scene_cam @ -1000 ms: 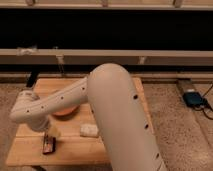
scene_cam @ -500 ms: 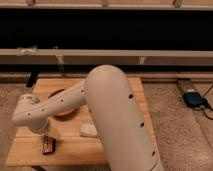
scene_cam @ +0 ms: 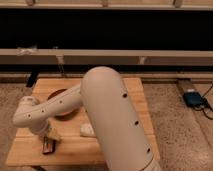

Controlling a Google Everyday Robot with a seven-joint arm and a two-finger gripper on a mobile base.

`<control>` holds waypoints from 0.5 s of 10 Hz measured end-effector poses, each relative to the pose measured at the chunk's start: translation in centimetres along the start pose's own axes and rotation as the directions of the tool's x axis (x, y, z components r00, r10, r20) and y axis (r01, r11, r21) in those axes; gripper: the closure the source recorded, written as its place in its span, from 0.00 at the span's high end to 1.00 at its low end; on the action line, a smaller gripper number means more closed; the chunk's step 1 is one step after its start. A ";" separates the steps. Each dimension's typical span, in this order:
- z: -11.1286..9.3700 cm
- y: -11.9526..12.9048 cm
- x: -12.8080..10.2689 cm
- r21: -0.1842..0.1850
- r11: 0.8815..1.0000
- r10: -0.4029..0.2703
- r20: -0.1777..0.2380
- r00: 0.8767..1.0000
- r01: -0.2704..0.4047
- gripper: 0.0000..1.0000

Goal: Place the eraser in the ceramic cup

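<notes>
The eraser (scene_cam: pixel 48 146), a small dark block with a reddish stripe, lies near the front left of the wooden table (scene_cam: pixel 135 100). My gripper (scene_cam: pixel 52 135) hangs at the end of the white arm (scene_cam: pixel 55 107), right over the eraser's back edge, touching or nearly touching it. The ceramic cup is hidden, probably behind the arm.
An orange-red bowl (scene_cam: pixel 59 96) sits behind the arm, partly covered by it. A pale whitish block (scene_cam: pixel 87 130) lies to the right of the eraser. A clear crumpled thing lies on the rail behind the table, and a dark object (scene_cam: pixel 32 79) is by the table's back left corner. A blue device (scene_cam: pixel 192 98) lies on the floor at right.
The arm has swung slightly left and lower, bringing the gripper down closer to the eraser. The eraser has not moved.
</notes>
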 end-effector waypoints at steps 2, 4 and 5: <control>0.9 -0.2 -0.3 0.012 1.000 -0.007 -0.022 1.000 0.007 0.77; 1.0 -0.4 -0.6 0.011 1.000 -0.005 -0.029 1.000 0.005 0.56; 0.9 -0.5 -0.7 0.008 1.000 -0.002 -0.032 0.999 0.002 0.45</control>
